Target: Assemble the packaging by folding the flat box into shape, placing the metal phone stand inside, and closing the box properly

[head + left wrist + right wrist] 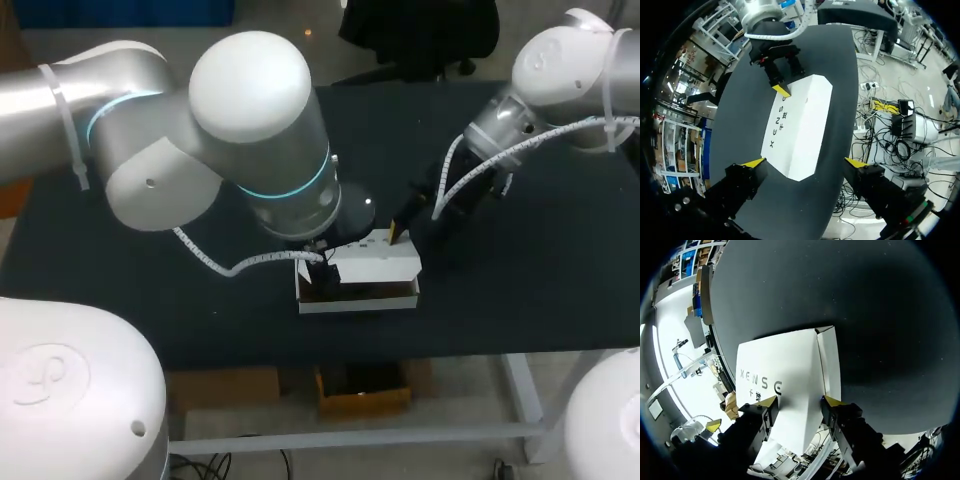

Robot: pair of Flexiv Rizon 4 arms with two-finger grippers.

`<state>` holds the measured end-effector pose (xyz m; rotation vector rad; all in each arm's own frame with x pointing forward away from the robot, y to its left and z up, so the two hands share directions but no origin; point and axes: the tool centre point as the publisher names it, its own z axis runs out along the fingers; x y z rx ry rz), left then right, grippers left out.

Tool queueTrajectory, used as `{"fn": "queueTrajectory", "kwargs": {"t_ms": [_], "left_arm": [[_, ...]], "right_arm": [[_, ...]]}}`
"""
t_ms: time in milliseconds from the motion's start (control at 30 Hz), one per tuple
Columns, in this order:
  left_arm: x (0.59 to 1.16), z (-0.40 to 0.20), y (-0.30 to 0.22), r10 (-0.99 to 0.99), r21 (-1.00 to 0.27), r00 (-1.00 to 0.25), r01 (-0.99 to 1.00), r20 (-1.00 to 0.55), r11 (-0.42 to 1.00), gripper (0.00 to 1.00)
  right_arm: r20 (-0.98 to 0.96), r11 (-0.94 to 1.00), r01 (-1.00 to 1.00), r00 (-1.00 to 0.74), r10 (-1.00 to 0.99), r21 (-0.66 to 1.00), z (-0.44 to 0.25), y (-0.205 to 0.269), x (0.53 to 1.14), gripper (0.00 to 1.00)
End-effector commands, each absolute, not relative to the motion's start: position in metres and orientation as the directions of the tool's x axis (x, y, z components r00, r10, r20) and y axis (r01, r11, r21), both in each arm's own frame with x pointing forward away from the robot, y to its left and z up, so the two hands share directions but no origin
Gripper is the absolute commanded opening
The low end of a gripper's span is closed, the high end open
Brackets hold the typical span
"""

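Note:
A white box (362, 297) sits at the middle of the black table, its lid (377, 258) tilted up over the tray. Through the front gap the inside looks dark, and I cannot make out the phone stand. My right gripper (395, 232) rests its yellow tips on the lid's far edge, jaws half apart, not clamped on it. From its own wrist, the printed lid (785, 375) lies under and ahead of my right gripper (800, 401). My left gripper (805, 162) hovers above the lid (800, 125), wide open, its fingers clear of both sides. My right gripper (785, 86) shows at the lid's far end.
The box lies close to the front edge of the table (540, 290). My left arm's bulky wrist (270, 150) covers the box's left rear in the head view. Bare black tabletop extends to the right and behind the box.

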<state>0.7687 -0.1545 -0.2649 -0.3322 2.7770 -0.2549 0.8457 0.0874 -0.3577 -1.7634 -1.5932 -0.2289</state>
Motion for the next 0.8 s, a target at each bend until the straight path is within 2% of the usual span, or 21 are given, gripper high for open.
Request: {"fn": "queueTrajectory", "kwargs": {"t_ms": [33, 367, 633, 667, 700, 800], "left_arm": [[0.777, -0.268, -0.155, -0.221, -0.197, -0.931, -0.168, -0.291, 0.966, 1.00], [0.795, -0.272, -0.150, -0.190, -0.147, -0.937, -0.153, -0.291, 0.977, 1.00], [0.809, -0.279, -0.155, -0.185, -0.171, -0.966, -0.154, -0.183, 0.973, 1.00], [0.809, -0.280, -0.156, -0.184, -0.173, -0.966, -0.153, -0.180, 0.973, 0.93], [0.808, -0.281, -0.156, -0.183, -0.174, -0.967, -0.152, -0.178, 0.973, 0.81], [0.806, -0.286, -0.160, -0.167, -0.168, -0.969, -0.136, -0.182, 0.976, 0.73]], "right_arm": [[0.580, 0.045, 0.916, 0.214, 0.786, -0.398, -0.358, 0.087, 0.846, 0.53], [0.580, 0.045, 0.916, 0.214, 0.786, -0.398, -0.358, 0.087, 0.846, 0.53], [0.580, 0.045, 0.916, 0.214, 0.786, -0.398, -0.358, 0.087, 0.846, 0.53], [0.580, 0.045, 0.916, 0.214, 0.786, -0.398, -0.358, 0.087, 0.846, 0.52], [0.580, 0.045, 0.916, 0.214, 0.786, -0.398, -0.358, 0.087, 0.846, 0.52], [0.580, 0.045, 0.916, 0.214, 0.786, -0.398, -0.358, 0.087, 0.846, 0.52]]}}
